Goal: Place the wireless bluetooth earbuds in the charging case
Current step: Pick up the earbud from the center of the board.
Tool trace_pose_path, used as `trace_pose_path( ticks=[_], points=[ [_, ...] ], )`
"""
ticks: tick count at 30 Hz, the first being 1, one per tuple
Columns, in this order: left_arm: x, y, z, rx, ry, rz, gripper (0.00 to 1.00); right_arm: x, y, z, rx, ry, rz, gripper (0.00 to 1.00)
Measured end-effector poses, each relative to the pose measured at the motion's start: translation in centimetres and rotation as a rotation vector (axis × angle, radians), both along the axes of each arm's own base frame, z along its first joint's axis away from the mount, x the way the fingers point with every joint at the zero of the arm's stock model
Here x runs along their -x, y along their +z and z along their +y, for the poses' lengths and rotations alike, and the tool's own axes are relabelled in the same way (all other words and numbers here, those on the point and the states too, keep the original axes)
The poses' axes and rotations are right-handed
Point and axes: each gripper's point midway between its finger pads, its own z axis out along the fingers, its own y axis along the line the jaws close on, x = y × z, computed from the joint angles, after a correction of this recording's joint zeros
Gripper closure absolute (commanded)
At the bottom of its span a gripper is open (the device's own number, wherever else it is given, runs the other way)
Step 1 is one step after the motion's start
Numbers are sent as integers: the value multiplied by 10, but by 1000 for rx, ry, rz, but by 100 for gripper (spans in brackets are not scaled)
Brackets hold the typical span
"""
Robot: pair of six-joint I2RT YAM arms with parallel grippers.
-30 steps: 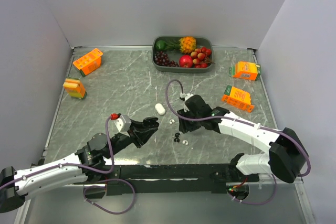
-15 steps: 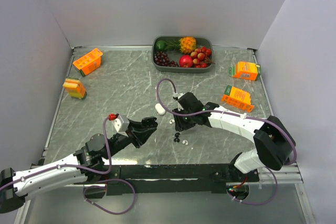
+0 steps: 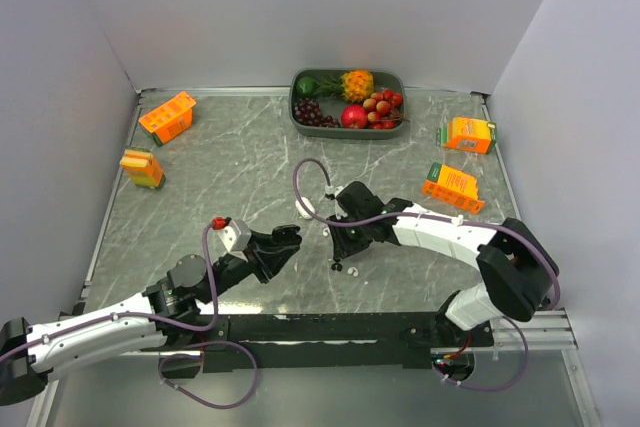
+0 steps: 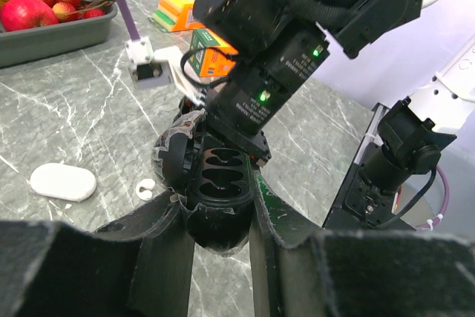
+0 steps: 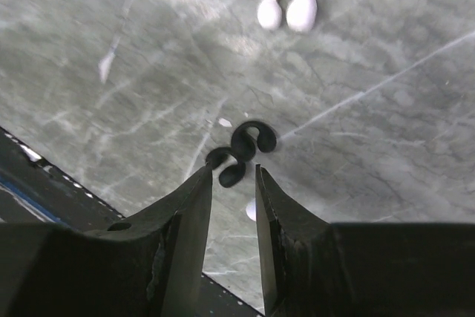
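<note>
The right hand [image 5: 232, 174] hangs just above the grey marbled surface [image 3: 230, 177] with its two dark fingers [image 5: 191, 213] a narrow gap apart and nothing clamped between them. Right at the mouth of that gap lie the two glossy black C-shaped earbuds [image 5: 243, 145], touching each other, the nearer one just beside the fingertips. A sliver of white, probably one white earbud, shows low in the gap, mostly hidden by the fingers. The other white C-shaped earbud [image 5: 300, 18] lies well beyond the black pair.

The left hand [image 4: 220, 213] is closed on a black rounded charging case [image 4: 217, 183], which sits open between its fingers with its slotted inside facing up and its glossy lid tipped to one side. In the top view this hand [image 3: 284, 243] is near the right hand [image 3: 345, 247], the black pair just in front of the latter. A closed white oval case [image 4: 63, 182] lies on the surface near a white earbud [image 4: 145, 187].
</note>
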Motion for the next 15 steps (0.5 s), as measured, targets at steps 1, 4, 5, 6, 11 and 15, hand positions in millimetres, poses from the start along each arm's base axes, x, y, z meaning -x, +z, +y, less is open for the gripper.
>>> trace_pose_path(
  ticks=[1,4,5,6,11,15],
  points=[
    [0,0,0,0,0,0,99,2,-3,-1,9,2,8,64],
    [0,-1,0,-4,0,3,99,6,-11,-4,27,6,26,64],
    [0,-2,-1,-5,0,3,99,7,-12,-5,30,8,29,64],
    [0,-2,-1,-6,0,4,99,8,-13,-5,32,9,33,64],
    [0,-3,-1,-7,-2,10,99,11,-15,-5,32,15,39,64],
    [0,-4,-2,-8,-2,12,99,12,-17,-5,37,20,45,65]
  ],
)
